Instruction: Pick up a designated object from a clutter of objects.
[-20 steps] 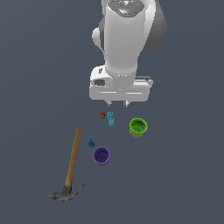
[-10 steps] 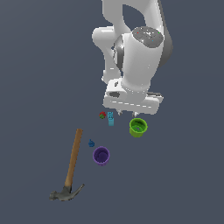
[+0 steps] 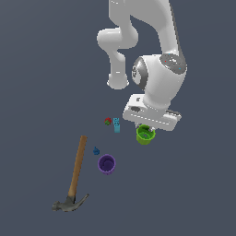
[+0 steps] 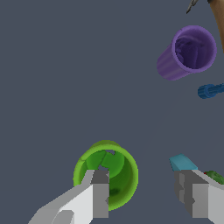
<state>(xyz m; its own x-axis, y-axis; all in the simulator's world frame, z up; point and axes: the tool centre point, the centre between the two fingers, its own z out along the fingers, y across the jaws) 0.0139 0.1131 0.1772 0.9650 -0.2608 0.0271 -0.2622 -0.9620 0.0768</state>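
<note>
The white Franka arm (image 3: 152,41) is reaching down from the top of the exterior view, its upper links folding in a bend before the bulky wrist (image 3: 159,83) is tilting downward. The flat hand body (image 3: 152,115) is sitting low over the floor. In the wrist view the gripper (image 4: 142,192) is holding its two grey-tipped fingers (image 4: 99,192) wide apart, gripping nothing between them.

Spread gripper (image 4: 142,194) over green cup (image 4: 106,175)
</note>
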